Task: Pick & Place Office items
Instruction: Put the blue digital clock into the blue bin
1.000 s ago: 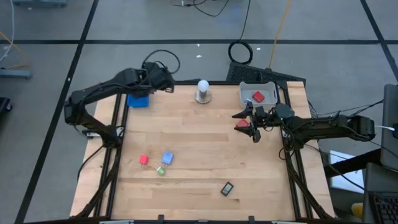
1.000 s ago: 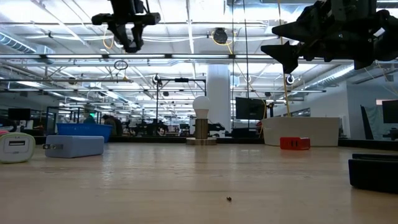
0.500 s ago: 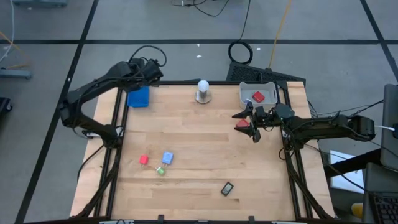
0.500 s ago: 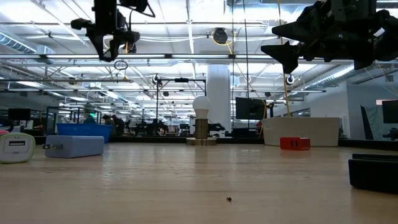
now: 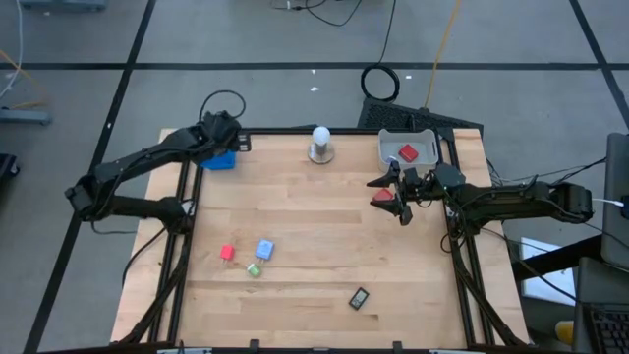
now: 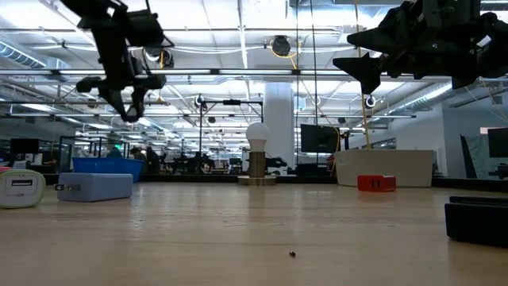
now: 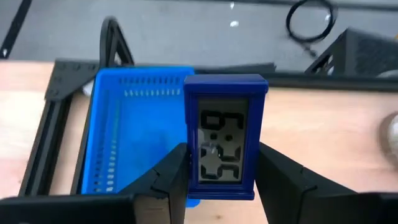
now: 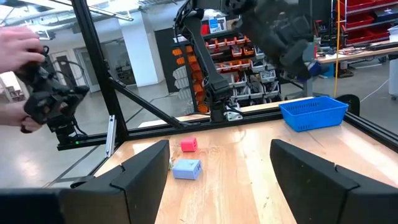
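My left gripper (image 5: 218,133) (image 6: 127,102) hangs over the blue tray (image 5: 218,159) (image 7: 127,130) at the table's far left, shut on a dark blue clock with a grey display (image 7: 224,134). My right gripper (image 5: 398,194) (image 8: 221,180) stands open and level above the table's right side, nothing between its fingers. On the wood lie a red block (image 5: 227,252) (image 8: 189,145), a light-blue block (image 5: 264,249) (image 8: 186,168), a green bit (image 5: 254,268) and a dark rectangular piece (image 5: 359,298). Another red block (image 5: 381,197) lies beneath my right gripper. My left gripper pinches the clock between its two fingers (image 7: 166,182), one on each long side, at the clock's lower end (image 7: 194,174). The fingers slant down from the table's left side. The clock stands out beyond the fingers along their line, lifted clear above the blue tray.
A grey tray (image 5: 425,138) at the far right holds a red block (image 5: 408,152). A white ball on a round base (image 5: 320,144) stands at the far middle. A person's hands (image 8: 25,56) hold a dark device beyond the table's edge.
My left gripper has gone down and toward the table's left edge with the clock, from high beside the blue tray to just over it. The clock stays in its hold, clear of the tray.
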`<act>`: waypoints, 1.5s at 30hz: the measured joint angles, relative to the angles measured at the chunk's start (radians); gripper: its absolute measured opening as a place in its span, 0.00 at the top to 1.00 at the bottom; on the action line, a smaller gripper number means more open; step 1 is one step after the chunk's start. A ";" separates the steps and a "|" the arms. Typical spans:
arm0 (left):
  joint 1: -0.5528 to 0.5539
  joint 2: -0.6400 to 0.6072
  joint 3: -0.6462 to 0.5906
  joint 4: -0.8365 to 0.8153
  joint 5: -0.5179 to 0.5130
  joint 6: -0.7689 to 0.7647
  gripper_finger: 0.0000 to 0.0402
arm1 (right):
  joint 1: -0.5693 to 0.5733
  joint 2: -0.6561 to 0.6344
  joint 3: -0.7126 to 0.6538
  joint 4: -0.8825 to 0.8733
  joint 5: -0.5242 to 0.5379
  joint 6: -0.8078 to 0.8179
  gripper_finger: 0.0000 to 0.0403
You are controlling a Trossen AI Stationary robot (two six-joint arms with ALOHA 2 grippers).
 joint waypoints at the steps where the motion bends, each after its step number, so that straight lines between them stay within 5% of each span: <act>1: 0.013 -0.005 -0.018 0.020 0.013 0.014 0.62 | 0.000 0.000 0.000 0.000 0.000 0.000 0.33; 16: 0.247 -0.012 -0.172 0.238 0.147 0.169 0.62 | 0.000 0.000 0.000 0.000 0.000 0.000 0.33; 25: 0.292 0.017 -0.206 0.312 0.215 0.211 0.63 | 0.000 0.000 0.000 0.000 0.000 0.000 0.33; 45: 0.240 0.031 -0.206 0.249 0.202 -0.309 0.63 | 0.000 0.000 0.000 0.000 0.000 0.000 0.33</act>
